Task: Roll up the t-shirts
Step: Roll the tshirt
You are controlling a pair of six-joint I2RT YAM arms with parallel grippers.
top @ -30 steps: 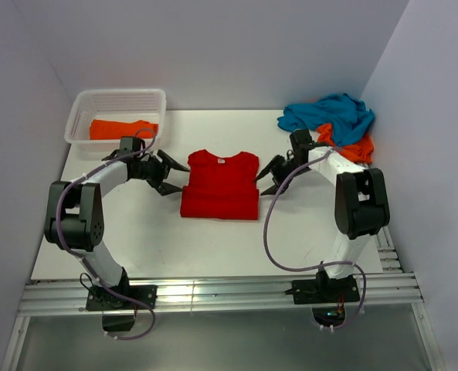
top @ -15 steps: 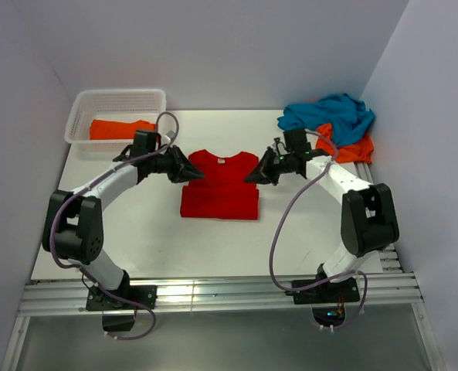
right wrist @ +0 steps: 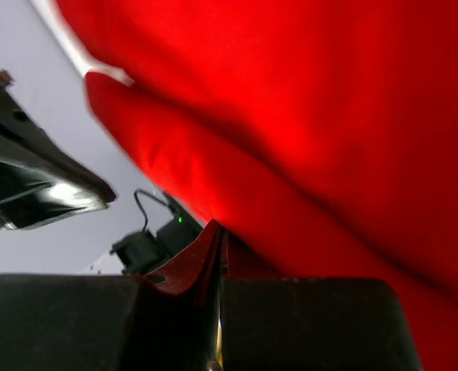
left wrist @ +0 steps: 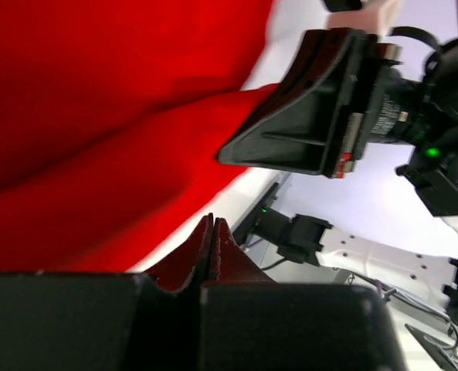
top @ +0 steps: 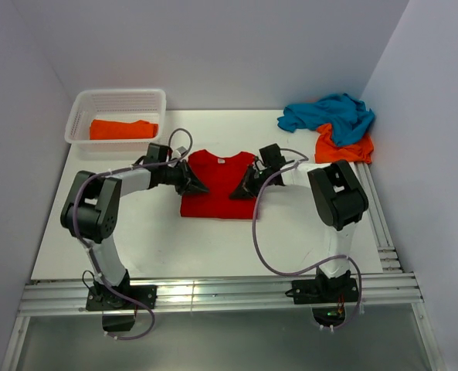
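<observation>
Your red t-shirt (top: 219, 174) lies folded in the middle of the table (top: 167, 239). The left gripper (top: 199, 186) sits on its left half and the right gripper (top: 235, 193) on its right half, both pinched fully together. Whether cloth is caught between the fingers, you cannot tell.
</observation>
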